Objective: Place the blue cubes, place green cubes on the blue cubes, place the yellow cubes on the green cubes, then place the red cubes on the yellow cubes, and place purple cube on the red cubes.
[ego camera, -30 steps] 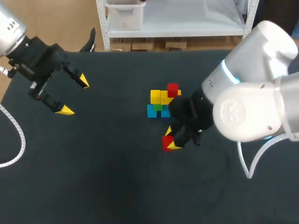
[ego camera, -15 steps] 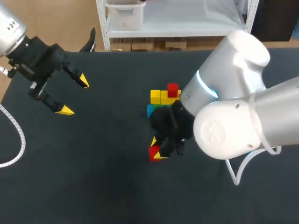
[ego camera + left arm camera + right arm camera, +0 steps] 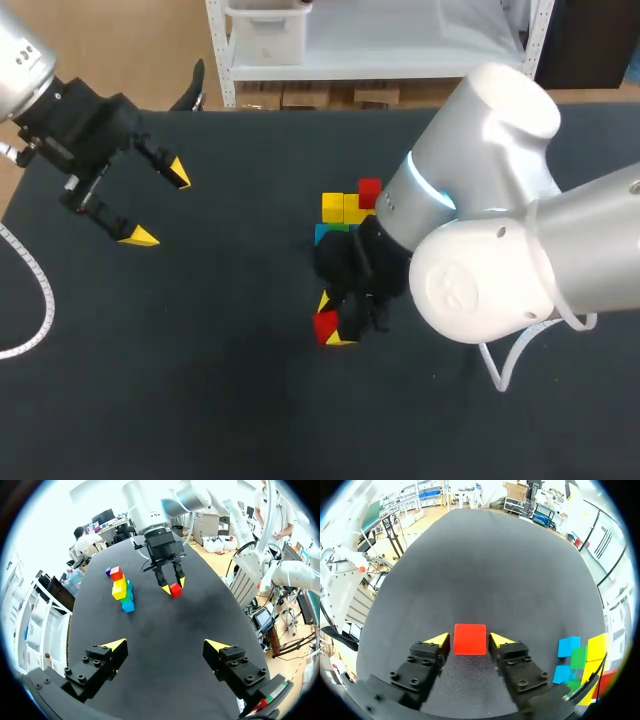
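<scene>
Red cube (image 3: 325,325) is being released by the right hand (image 3: 469,641) near the middle of the bench (image 3: 200,380), just beside the stack of cubes (image 3: 345,215). Left hand (image 3: 165,644) hangs open toward the far-left corner.

Toward the far edge, about midway along the table (image 3: 200,400), the cube stack (image 3: 345,212) is our main obstacle, with a red cube (image 3: 369,190) topping its right side. Our right arm (image 3: 480,270) bulks over the stack's right and near-right flank, blocking that way in. Our right gripper (image 3: 333,322), opening around a second red cube (image 3: 326,326), hangs just on the stack's near side. Left of the stack, bare tabletop runs to our left gripper (image 3: 160,204), which is spread wide near the far left corner. A white cable (image 3: 35,300) loops in along the left edge.
</scene>
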